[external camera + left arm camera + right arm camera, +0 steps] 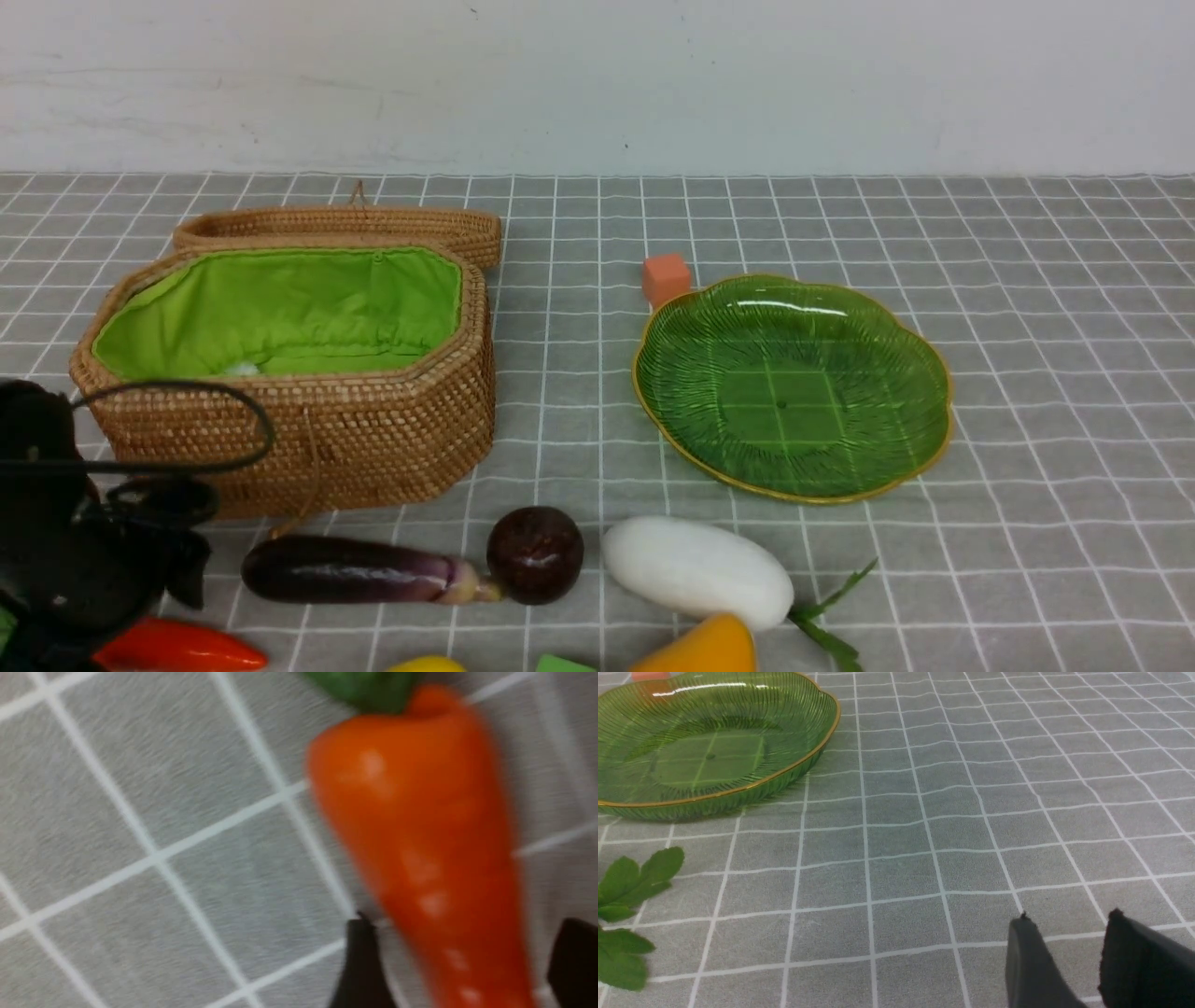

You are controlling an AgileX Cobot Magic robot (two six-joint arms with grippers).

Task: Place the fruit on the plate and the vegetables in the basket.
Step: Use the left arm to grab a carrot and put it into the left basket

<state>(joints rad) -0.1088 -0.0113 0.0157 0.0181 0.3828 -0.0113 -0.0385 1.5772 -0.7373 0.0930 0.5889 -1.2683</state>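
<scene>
Your left gripper [467,919] stands wide, one finger on each side of the carrot [420,826] where it tapers. It is not yet pinching, as far as the blurred wrist view shows, since a sliver of cloth [140,812] shows beside one finger. I read that straddle as the start of a grasp across the narrow part, which the jaws span easily.

In the front view the left arm [56,523] is folded low at the table's eight o'clock, with its wrist bent down over the carrot. The carrot lies flat at the basket's [308,439] seven o'clock, tip toward three o'clock.

The basket stands open with its lid [345,224] thrown back at twelve o'clock. That leaves the lining [280,308] free to take a drop from above.

The plate [794,392] sits bare at the basket's three o'clock. The cube [667,277] is just beside its rim at eleven o'clock.

The eggplant [345,569], ball [535,554] and radish [695,571] lie in a row at the plate's seven o'clock. The ball touches the eggplant's stem end. The lemon [425,665], block [563,665] and mango [700,646] are cut off by the near edge at six o'clock. These six pieces are on the table, so I judge the sorting has barely begun.

Your right gripper [1069,914] is out of the front view. It hangs low over bare cloth, probably near the plate's five o'clock. Its jaws are narrowly apart with nothing between them. I think it is parked clear to give the left arm room.
</scene>
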